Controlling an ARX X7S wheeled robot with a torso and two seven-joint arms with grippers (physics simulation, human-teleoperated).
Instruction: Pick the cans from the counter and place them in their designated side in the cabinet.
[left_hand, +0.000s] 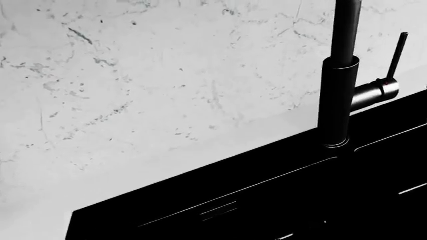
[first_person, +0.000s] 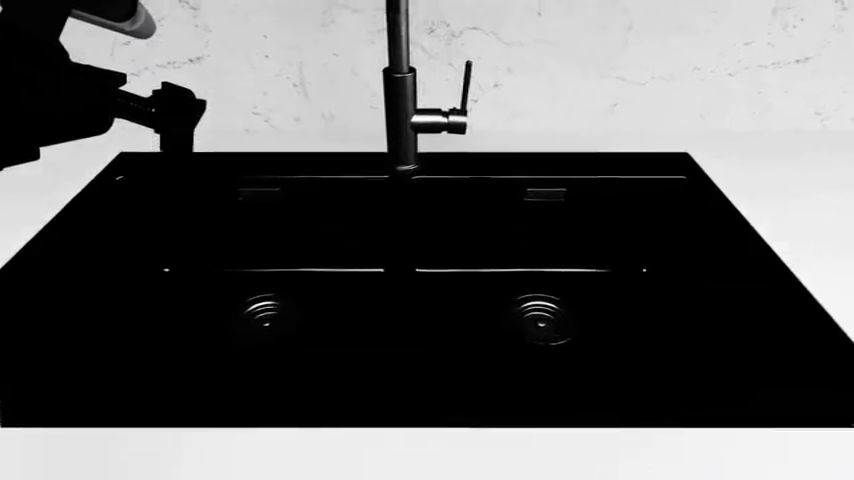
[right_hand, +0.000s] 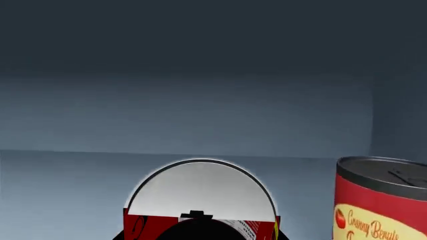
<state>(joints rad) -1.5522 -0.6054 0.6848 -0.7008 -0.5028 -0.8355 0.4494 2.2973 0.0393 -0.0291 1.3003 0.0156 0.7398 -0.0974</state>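
cans: one (right_hand: 200, 197) rides inside the cabinet (right_hand: 200, 115) beside another (right_hand: 383, 200), claw grip unclear, next needs setting down.

Flat bright render; black sink (first_person: 400, 330) swallows detail; cabinet interior (right_hand: 200, 100) dim blue-grey; all views sharp.

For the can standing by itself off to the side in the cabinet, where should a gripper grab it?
Grip the standing can across its red label, mid-height, coming in level from the open front. It stands upright with a round wall; the lid is flat and offers no hold.
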